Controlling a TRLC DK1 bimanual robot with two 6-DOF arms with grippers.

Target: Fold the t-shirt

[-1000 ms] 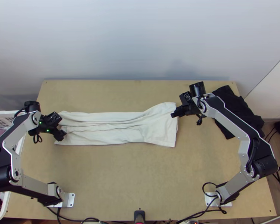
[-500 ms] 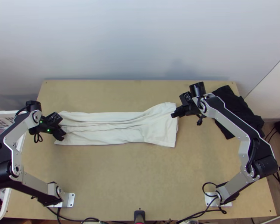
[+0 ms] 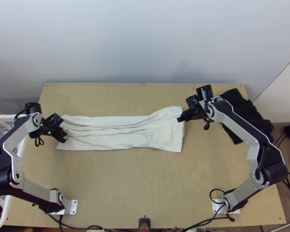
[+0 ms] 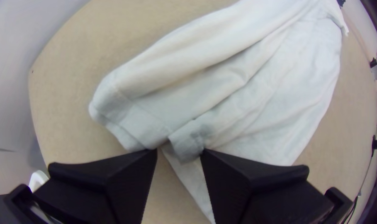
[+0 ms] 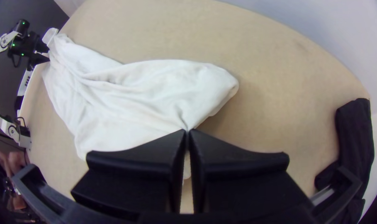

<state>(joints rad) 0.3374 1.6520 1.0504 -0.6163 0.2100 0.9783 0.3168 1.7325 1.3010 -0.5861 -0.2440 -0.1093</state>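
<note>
Two end effectors stand at opposite ends of your white t-shirt (image 3: pixel 118 135), which lies across the table (image 3: pixel 145 185) as a long strip, creases running lengthwise and its right end broader than its left. At the left end, your left end effector (image 3: pixel 63 137) points down at the cloth, closer to the near corner than the far one. In the left wrist view, you can see the left end effector (image 4: pixel 179 152) with its fingers parted by a moderate gap. A small turned-up flap of the shirt (image 4: pixel 188 143) sits right at the fingertips; you can't tell whether either finger touches it, but it isn't pinched.

Your right end effector (image 3: pixel 179 119) is at the shirt's right end, toward the far corner. Its fingertips are closed together on a pinch of the fabric, with creases drawn in to that spot in the right wrist view.

Past that arm's wrist, you have a bunched black cloth (image 3: pixel 247 114) at the table's far right. Beside the table's left edge is a white basket (image 3: pixel 6 208) with clothes in it.
</note>
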